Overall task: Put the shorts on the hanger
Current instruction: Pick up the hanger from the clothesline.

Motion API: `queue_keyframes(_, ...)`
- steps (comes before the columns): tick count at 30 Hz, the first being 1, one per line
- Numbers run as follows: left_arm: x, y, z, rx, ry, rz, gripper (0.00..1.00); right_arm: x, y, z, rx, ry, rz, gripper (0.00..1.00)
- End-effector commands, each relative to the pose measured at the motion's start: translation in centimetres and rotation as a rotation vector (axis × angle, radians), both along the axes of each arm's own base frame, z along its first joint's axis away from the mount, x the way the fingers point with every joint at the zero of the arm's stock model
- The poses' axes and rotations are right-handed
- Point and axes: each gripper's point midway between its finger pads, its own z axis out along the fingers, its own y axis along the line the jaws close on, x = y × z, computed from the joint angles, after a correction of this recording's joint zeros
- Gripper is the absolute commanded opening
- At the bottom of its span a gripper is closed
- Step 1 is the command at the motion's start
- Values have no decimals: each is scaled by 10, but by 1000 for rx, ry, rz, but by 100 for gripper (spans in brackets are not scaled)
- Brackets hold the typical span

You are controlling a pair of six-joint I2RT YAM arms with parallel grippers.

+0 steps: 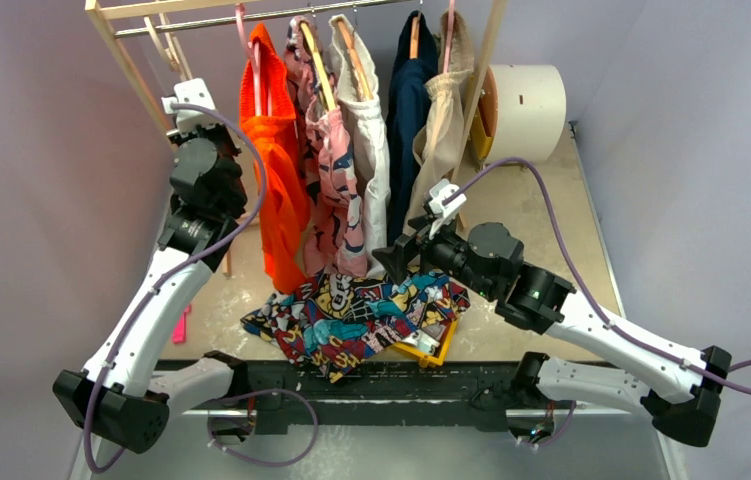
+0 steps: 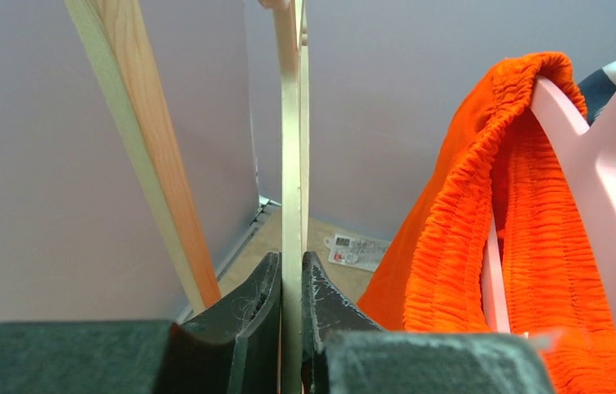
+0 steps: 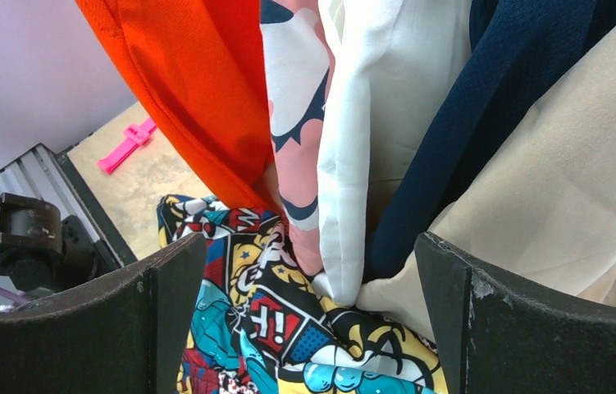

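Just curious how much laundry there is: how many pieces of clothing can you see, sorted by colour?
Orange garment: 1
Pink patterned garment: 1
White garment: 1
Navy garment: 1
Beige garment: 1
Comic-print shorts: 1
Total: 6

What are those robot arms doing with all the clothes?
They are getting ready to hang up the comic-print shorts. The left claw is shut on the thin cream hanger, up by the wooden rack. The right claw is wide open and holds nothing. It hovers well above the shorts, which lie in a heap on the table under the hanging clothes. The shorts are not on the hanger yet.
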Motion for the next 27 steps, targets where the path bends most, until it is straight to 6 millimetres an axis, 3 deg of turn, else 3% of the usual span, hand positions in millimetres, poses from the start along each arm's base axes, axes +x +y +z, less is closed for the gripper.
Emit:
queue_keyframes(1, -10, 6, 37, -33, -179, 10, 0, 5, -5, 34, 48, -62, -30, 99)
queue_keyframes(19, -8, 10, 30, -46, -321, 42, 0, 4, -11, 28, 10, -43, -43, 99)
queue_keyframes(27, -20, 11, 31, -49, -337, 23, 0, 5, -11, 30, 10, -54, -44, 99)
